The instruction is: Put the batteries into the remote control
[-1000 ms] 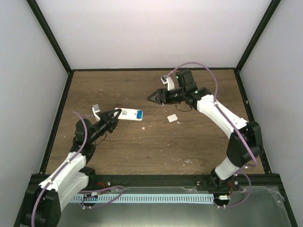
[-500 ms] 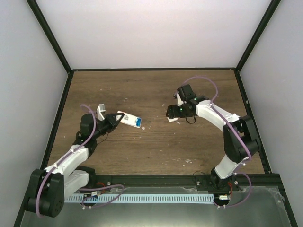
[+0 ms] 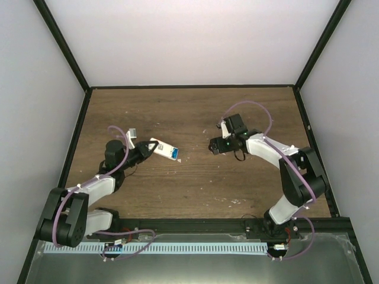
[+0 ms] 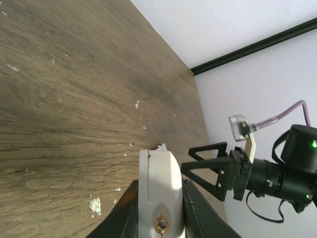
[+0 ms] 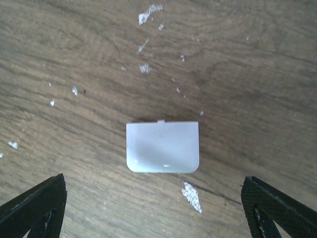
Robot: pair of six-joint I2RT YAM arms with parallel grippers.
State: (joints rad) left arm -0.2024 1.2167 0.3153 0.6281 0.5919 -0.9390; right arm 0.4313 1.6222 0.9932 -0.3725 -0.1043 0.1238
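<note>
1. Overhead, my left claw [image 3: 152, 148] is pinched on one end of the white remote [image 3: 164, 149]. It sits in the left half of the wooden worktop [image 3: 189, 112], about midway between the far and near edges.
2. The remote's free end points toward the right edge. The batteries [image 3: 174, 153] show there only as a small blue patch, so I cannot count them.
3. From my left wrist, the remote's rounded white end sits tight between my two dark fingers [image 4: 198, 210], one pressed on each side.
4. My right claw [image 3: 213, 146] is low over the worktop, just right of centre. It is spread wide and holds nothing.
5. From my right wrist, a small white squarish cover [image 5: 162, 147] lies flat on the wood. It is between my two black fingertips [image 5: 37, 206] and touches neither.
6. Pale flecks [image 5: 190, 194] dot the wood around the cover.
7. My two claws point toward each other across the middle of the worktop, apart.
</note>
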